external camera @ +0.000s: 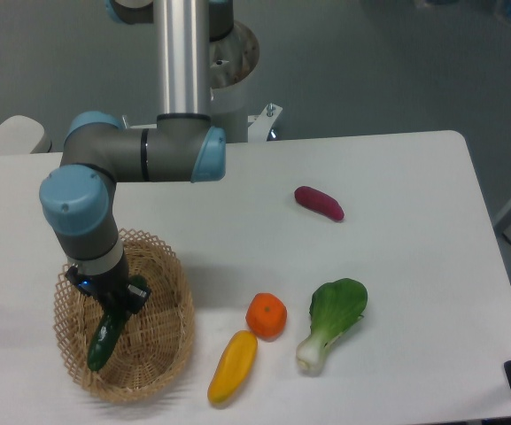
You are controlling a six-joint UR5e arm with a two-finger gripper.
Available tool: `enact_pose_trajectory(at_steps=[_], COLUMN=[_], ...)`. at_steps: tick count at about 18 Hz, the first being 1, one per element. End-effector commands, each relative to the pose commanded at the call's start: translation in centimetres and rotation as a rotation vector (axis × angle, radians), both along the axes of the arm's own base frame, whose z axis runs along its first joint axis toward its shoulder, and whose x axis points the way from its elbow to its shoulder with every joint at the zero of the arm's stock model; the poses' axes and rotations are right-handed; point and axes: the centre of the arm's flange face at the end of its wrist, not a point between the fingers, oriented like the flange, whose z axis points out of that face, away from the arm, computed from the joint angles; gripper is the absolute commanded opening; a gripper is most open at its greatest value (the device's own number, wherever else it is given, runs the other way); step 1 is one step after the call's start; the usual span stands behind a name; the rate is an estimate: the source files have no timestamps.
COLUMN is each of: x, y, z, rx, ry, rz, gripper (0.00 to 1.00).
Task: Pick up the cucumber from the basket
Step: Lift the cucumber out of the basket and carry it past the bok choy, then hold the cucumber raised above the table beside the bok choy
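The gripper (113, 305) reaches down into the basket (162, 341) near the counter's (397, 177) front left corner, its jaws clamped on the upper end of the cucumber (102, 343). The cucumber hangs tilted over the basket's floor, its lower end toward the basket's left rim; whether it touches the weave is unclear.

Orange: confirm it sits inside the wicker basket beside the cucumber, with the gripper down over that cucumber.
Not inside. The camera view shows the orange on the table, right of the basket, near the yellow pepper. The gripper is indeed down over the cucumber in the basket.
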Motion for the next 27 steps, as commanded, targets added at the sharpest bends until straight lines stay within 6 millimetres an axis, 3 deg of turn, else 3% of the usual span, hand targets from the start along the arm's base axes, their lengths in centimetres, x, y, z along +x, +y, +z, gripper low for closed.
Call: enact_pose_trajectory(at_steps=[3, 7, 13, 17, 21, 27], x=[-5.3, -12.4, -24.5, -30.7, -34.8, -36.2], y=[-2.7, -7.3, -16.1, -21.5, -25.1, -25.7], z=[2.4, 4.1, 4.2, 4.2, 3.6, 2.5], rx=[0.002, -0.043, -0.108, -0.139, -0.154, -0.160], ry=[0.027, 0.055, 0.098, 0.100, 0.107, 0.097], rz=[0.004, -0.064, -0.190, -0.266, -0.342, -0.349], gripper=[0.22, 0.22, 0.22, 0.22, 0.22, 0.22])
